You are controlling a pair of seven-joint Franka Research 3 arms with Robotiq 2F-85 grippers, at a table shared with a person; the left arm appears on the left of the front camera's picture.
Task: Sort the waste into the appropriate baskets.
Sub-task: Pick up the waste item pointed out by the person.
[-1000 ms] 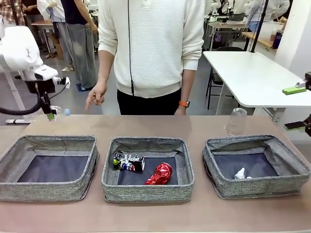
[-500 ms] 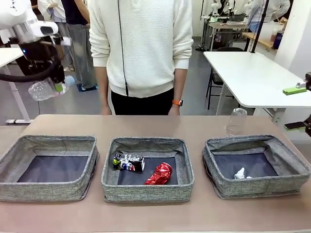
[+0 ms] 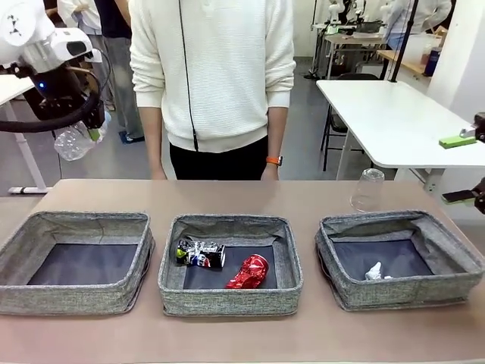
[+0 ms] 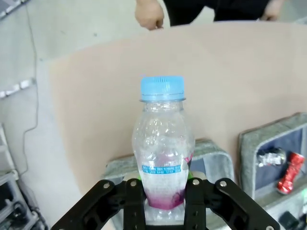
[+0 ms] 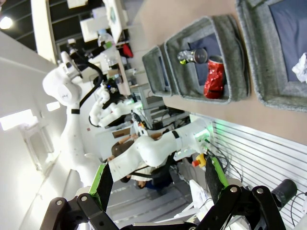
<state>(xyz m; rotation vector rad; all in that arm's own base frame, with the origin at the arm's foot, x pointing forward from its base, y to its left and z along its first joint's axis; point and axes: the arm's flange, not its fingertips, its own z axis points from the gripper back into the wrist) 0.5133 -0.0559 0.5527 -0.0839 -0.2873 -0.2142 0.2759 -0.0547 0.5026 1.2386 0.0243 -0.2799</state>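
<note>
Left gripper [image 4: 164,190] is clamping the clear bottle [image 4: 163,143] by its lower end, high in the air at the table's left side.
The right gripper [image 5: 159,182] is hanging with its jaws wide apart. A dark can [image 3: 201,253] and a red can [image 3: 250,271] are lying in the middle basket [image 3: 227,222], a paper wad [image 3: 374,271] in the right basket [image 3: 394,219], and a cup [image 3: 369,189] is standing just behind it.

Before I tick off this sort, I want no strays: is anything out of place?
Yes: a clear cup stands upside down on the table behind the right basket, outside every basket.
</note>
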